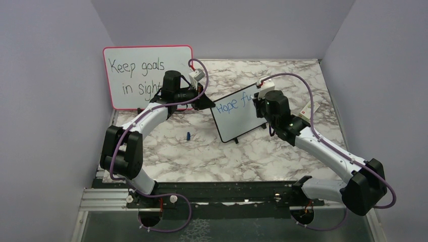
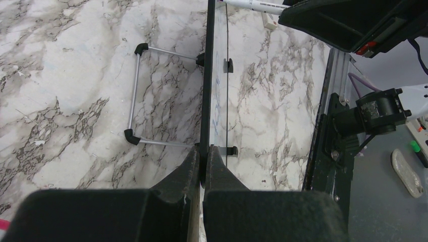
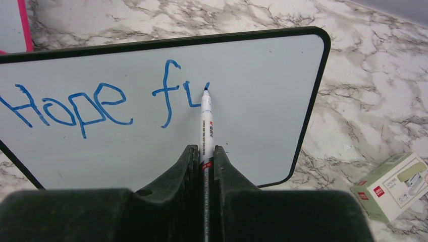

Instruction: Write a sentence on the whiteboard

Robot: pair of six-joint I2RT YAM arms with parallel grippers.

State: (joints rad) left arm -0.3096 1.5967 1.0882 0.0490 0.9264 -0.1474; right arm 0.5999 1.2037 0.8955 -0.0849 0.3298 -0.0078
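Firmly, left gripper [image 2: 203, 151] pinches the whiteboard [image 3: 262, 126] edge. Right gripper [image 3: 204, 154] clamps a marker [image 3: 206, 126] (tip on the sentence [image 3: 168, 92]); a closed box [image 3: 391, 186] sits rightward.

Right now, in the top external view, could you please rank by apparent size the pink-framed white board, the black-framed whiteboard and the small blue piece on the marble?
Largest: pink-framed white board.
Middle: black-framed whiteboard, partly hidden.
Smallest: small blue piece.
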